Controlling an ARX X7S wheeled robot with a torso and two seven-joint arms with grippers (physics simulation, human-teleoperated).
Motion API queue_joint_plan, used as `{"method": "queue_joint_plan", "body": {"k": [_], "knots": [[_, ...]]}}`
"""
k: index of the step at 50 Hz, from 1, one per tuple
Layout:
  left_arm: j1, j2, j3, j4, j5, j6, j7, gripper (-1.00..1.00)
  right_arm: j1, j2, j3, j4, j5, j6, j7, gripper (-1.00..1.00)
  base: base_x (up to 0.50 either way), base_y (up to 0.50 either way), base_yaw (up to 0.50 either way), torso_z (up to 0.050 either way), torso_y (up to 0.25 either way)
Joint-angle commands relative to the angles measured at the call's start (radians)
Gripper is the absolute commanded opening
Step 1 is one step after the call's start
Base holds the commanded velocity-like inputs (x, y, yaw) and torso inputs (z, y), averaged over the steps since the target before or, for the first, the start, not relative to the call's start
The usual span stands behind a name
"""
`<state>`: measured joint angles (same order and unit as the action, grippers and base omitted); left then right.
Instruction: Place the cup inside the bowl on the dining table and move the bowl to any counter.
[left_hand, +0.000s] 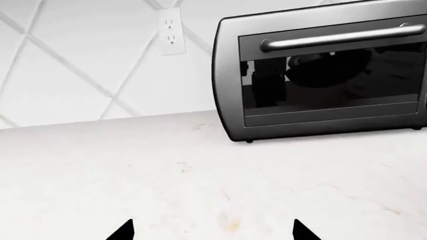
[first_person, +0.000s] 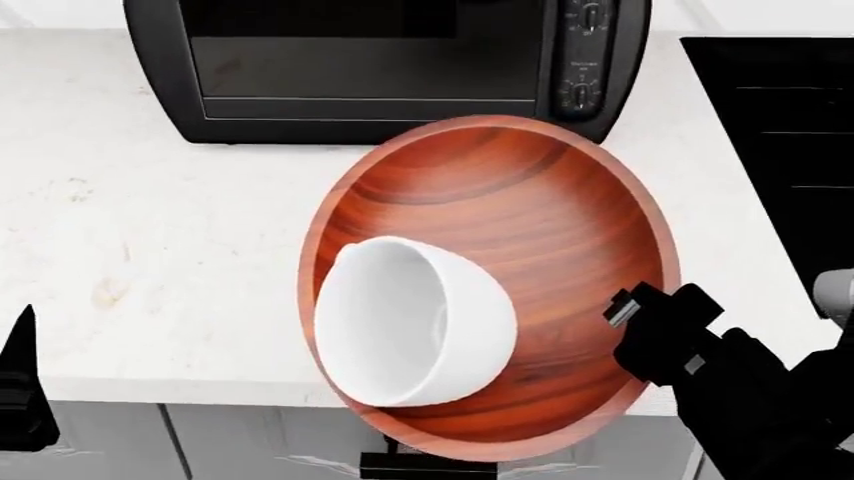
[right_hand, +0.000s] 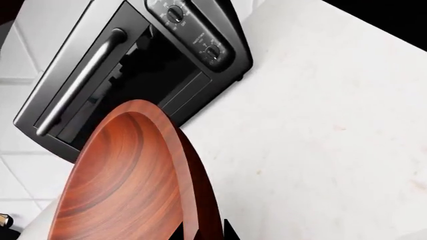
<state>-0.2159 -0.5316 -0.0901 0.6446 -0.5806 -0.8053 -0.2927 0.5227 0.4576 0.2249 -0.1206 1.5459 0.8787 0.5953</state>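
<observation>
Bowl, reddish-brown wood with grain bands, is held at its rim by the right gripper, whose black fingers pinch the edge on the side nearest the robot's right arm. In the right wrist view the rim runs between the two fingertips, so the jaws are clamped on it. Inside the bowl, away from the gripper toward its far wall, the white cup lies tipped on its side with its mouth facing outward; the handle is not visible. The bowl is over the front part of the marble-veined counter; whether it rests on the surface cannot be told. Beyond it stands a black toaster oven. The left gripper hovers over bare counter, fingertips spread apart and holding nothing.
</observation>
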Motion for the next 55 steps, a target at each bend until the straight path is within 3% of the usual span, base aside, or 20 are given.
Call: {"method": "queue_joint_plan", "body": {"k": [1, 55], "knots": [[0.013, -0.004, -0.012, 0.002, -0.003, 0.024, 0.013, 1.0, 0.0, -0.007, 0.012, -0.005, 0.004, -0.018, -0.026, -1.0, 0.09, 0.0, 0.0, 0.0, 0.0], [0.026, -0.008, -0.006, -0.005, -0.007, 0.041, 0.005, 1.0, -0.03, -0.002, 0.005, -0.009, -0.011, -0.048, -0.044, -1.0, 0.12, 0.0, 0.0, 0.0, 0.001]]}}
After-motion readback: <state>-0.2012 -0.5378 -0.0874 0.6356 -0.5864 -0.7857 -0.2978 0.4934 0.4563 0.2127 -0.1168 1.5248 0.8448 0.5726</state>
